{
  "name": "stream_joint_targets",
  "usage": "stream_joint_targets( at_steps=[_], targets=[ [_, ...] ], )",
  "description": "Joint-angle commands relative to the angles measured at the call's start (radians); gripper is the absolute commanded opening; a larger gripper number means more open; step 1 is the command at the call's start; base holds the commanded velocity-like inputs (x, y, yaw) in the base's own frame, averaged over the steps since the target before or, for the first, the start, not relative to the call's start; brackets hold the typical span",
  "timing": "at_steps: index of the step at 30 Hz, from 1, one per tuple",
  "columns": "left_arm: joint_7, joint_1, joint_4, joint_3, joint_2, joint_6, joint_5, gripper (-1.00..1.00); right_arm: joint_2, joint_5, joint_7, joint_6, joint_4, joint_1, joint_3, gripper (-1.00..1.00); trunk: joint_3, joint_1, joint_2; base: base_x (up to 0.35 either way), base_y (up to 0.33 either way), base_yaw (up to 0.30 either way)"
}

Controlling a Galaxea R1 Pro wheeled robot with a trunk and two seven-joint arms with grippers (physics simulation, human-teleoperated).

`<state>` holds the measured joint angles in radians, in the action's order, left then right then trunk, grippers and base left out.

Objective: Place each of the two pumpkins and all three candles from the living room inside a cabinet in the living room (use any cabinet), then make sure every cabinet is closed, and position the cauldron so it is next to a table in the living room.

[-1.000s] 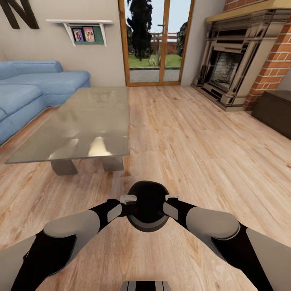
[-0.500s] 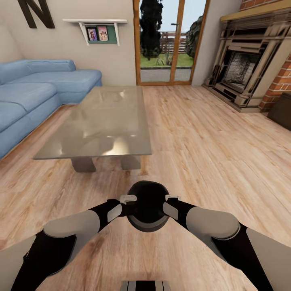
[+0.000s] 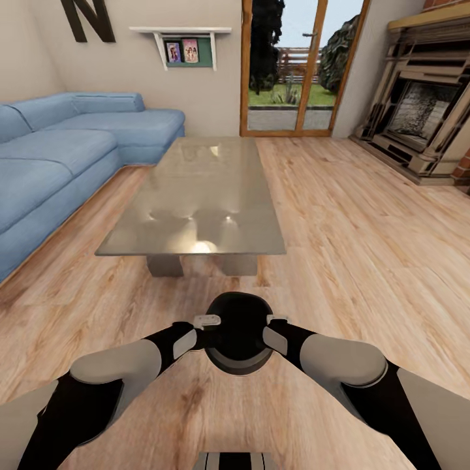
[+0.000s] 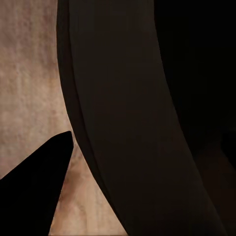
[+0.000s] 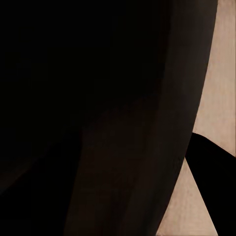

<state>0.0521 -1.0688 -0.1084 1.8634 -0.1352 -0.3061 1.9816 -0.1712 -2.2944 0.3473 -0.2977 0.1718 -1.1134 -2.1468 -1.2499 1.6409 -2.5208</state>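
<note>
The glossy black round-bellied cauldron (image 3: pixel 239 333) sits low in the near middle of the head view, just in front of the robot's trunk, with its wide dark mouth facing up. It is pressed between the two arms: the left gripper (image 3: pixel 207 321) meets its left rim and the right gripper (image 3: pixel 277 319) meets its right rim, each showing a pale grey fingertip piece at the edge of the pot. Whether the jaws of either gripper are apart, together or clamped on the rim cannot be told, since the fingers are hidden against the black wall. In the left wrist view the cauldron's curved dark wall (image 4: pixel 132 118) runs close across the lens, with light wood planks beside it; the right wrist view gives the same close dark wall (image 5: pixel 147 123) and a strip of floor.

Beyond the cauldron, near it but apart, stands the low rectangular coffee table (image 3: pixel 196 196) with a glossy grey top and blocky grey legs; its near short edge faces the pot. The light wood plank floor (image 3: pixel 365 248) spreads around both. To the left of the table, a blue corner sofa (image 3: pixel 59 163) runs along the wall. On the far wall hangs a white shelf (image 3: pixel 181 31) with small framed pictures, and right of it a wood-framed glass door (image 3: pixel 300 65) looks onto a garden. At the far right stands a fireplace (image 3: pixel 424 117) with a stone surround.
</note>
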Motion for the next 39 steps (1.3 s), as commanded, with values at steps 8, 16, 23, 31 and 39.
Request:
stream_joint_targets(
  at_steps=[8, 16, 23, 31, 39],
  targets=[
    [0.006, 0.000, -0.002, 0.022, 0.001, 0.001, 0.015, -1.00, -0.001, 0.015, -0.018, 0.024, 0.002, -0.002, -0.007, -1.00, -0.001, 0.000, 0.000, 0.249, 0.259, 0.001],
    [0.006, 0.000, -0.002, 0.022, 0.001, 0.005, 0.017, -1.00, 0.000, 0.013, -0.018, 0.025, 0.002, -0.002, -0.007, -1.00, -0.002, 0.000, 0.000, 0.052, 0.223, 0.056],
    [0.006, 0.000, -0.002, 0.022, -0.001, 0.008, 0.016, -1.00, -0.002, 0.017, -0.016, 0.022, 0.002, -0.002, -0.007, -1.00, -0.004, 0.000, 0.000, 0.002, 0.017, 0.233],
    [0.007, 0.000, -0.002, 0.022, -0.002, 0.009, 0.014, -1.00, -0.002, 0.017, -0.016, 0.023, 0.002, -0.002, -0.007, -1.00, -0.005, 0.000, 0.000, 0.000, 0.001, 0.039],
    [0.007, 0.000, -0.002, 0.022, -0.002, 0.008, 0.015, -1.00, -0.002, 0.018, -0.017, 0.024, 0.002, -0.002, -0.007, -1.00, -0.024, 0.002, -0.002, 0.000, 0.000, 0.001]
  ],
)
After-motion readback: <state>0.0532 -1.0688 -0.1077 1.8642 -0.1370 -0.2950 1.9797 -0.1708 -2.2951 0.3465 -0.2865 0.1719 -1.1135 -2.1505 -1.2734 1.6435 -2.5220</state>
